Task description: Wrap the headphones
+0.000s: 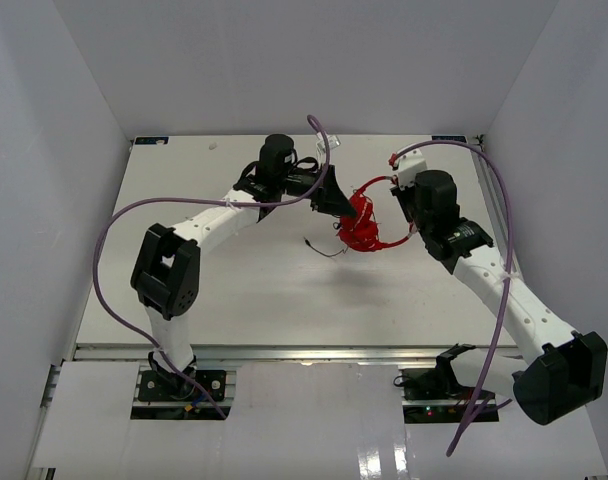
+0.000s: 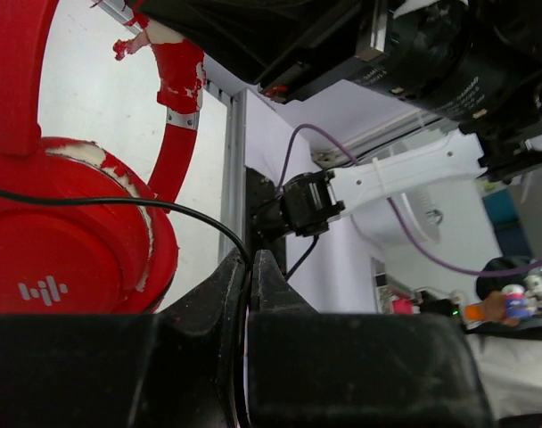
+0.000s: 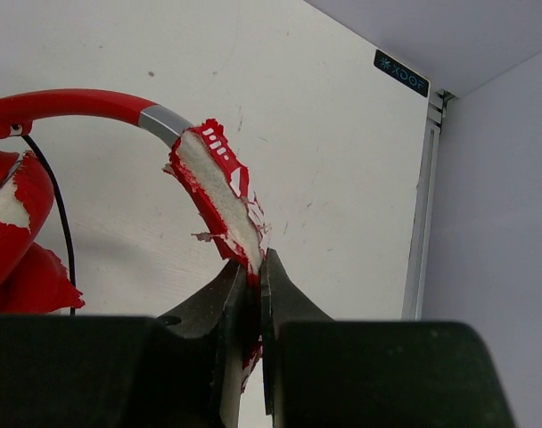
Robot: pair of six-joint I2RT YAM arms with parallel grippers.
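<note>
The red headphones (image 1: 364,228) are held high above the table's middle back, between both arms. My left gripper (image 1: 344,205) is shut on their thin black cord (image 2: 119,201), which runs from the red ear cup (image 2: 66,259) into the closed jaws of that left gripper (image 2: 250,260). My right gripper (image 3: 256,267) is shut on the worn, peeling padded part of the red headband (image 3: 213,192). From above, the right gripper (image 1: 404,212) sits on the headphones' right side. The cord's loose end (image 1: 319,247) trails down onto the table.
Thick purple cables (image 1: 134,215) loop over the left arm and along the right arm (image 1: 499,290). White walls close in the table on three sides. A metal rail (image 3: 418,223) runs along the table's right edge near the right gripper.
</note>
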